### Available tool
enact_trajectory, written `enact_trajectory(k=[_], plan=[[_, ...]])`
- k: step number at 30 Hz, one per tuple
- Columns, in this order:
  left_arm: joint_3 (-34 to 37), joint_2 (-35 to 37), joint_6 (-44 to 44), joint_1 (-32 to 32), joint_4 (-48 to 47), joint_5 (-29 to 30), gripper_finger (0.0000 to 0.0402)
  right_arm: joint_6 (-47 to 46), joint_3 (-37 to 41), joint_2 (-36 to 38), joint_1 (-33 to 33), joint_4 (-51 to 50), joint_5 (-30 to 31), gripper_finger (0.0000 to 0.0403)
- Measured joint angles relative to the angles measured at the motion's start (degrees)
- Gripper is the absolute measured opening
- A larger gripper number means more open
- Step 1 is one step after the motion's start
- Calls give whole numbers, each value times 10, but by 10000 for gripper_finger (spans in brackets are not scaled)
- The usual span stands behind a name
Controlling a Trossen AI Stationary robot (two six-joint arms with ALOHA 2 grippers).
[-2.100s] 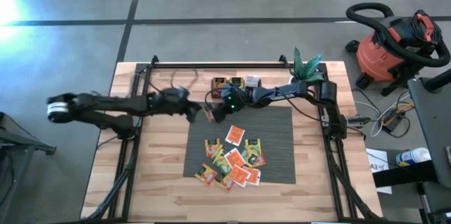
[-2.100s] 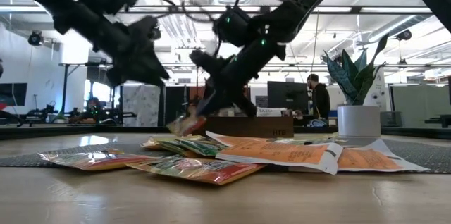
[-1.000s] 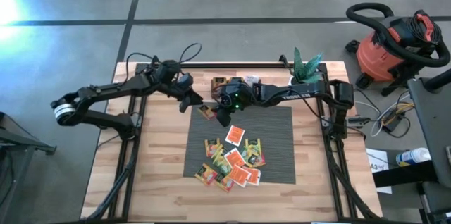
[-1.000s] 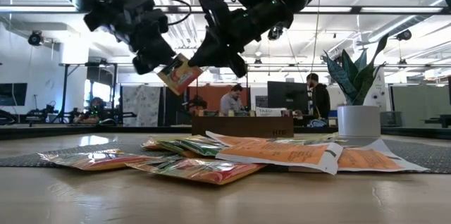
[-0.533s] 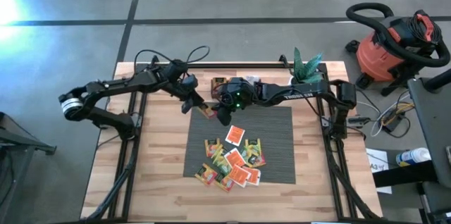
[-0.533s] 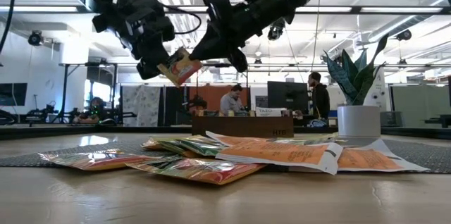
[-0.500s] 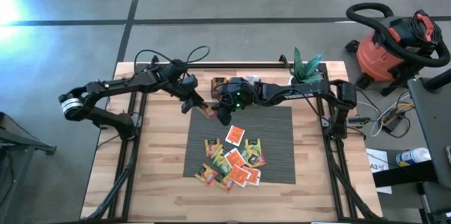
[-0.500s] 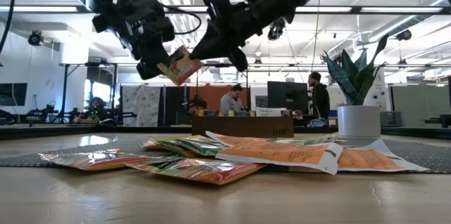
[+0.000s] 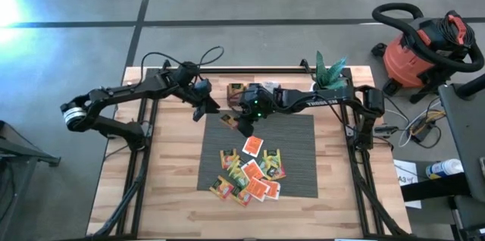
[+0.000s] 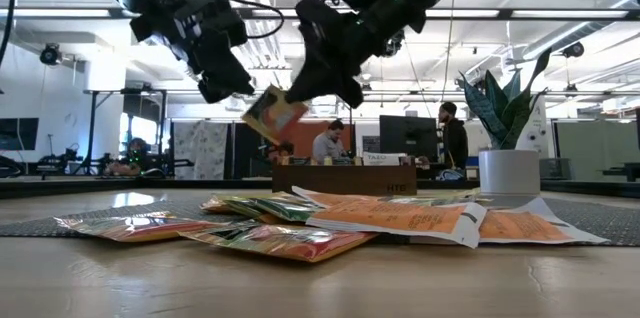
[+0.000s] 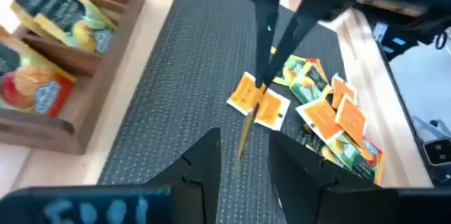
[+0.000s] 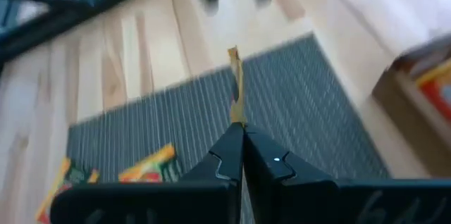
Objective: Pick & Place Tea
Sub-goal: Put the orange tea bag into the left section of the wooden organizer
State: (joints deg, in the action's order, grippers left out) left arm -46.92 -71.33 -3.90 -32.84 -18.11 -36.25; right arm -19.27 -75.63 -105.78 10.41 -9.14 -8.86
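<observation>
- While the right gripper [image 9: 231,121] hangs over the mat's [image 9: 303,158] far left corner, we see its fingers pinched tight on one sachet [image 10: 275,114], which hangs edge-down in the air above the mat.
- From the right wrist view we see that sachet [image 12: 235,86] edge-on, clamped between the two closed fingers [image 12: 218,164].
- We find the left gripper [image 9: 198,114] just beside the mat's far left corner, its fingers [image 11: 204,168] parted with nothing between them and apart from the held sachet.
- On the mat's near half we see the pile of tea [image 9: 251,174]: orange, yellow and green sachets overlapping one another.
- At the mat's far edge sits the tray [image 9: 242,88], and in the left wrist view we can make out sachets standing in its compartments [image 11: 42,76].
- Beyond the mat's far right corner we note a plant [image 9: 330,69].
- Far behind the mat, in the low view, we see people [image 10: 452,138] at desks.
</observation>
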Motion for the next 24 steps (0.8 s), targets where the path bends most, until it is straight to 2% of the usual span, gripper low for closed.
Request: enact_trajectory(k=[15,18,24], plan=[[3,-31,11,25,21,10,107,10,-20,-2,5,11,3,8],[-3,-32,8,25,22,11,84,10,-20,-3,5,8,13,8],[-9,-32,7,25,35,13,9,9,-20,-3,5,6,18,8]])
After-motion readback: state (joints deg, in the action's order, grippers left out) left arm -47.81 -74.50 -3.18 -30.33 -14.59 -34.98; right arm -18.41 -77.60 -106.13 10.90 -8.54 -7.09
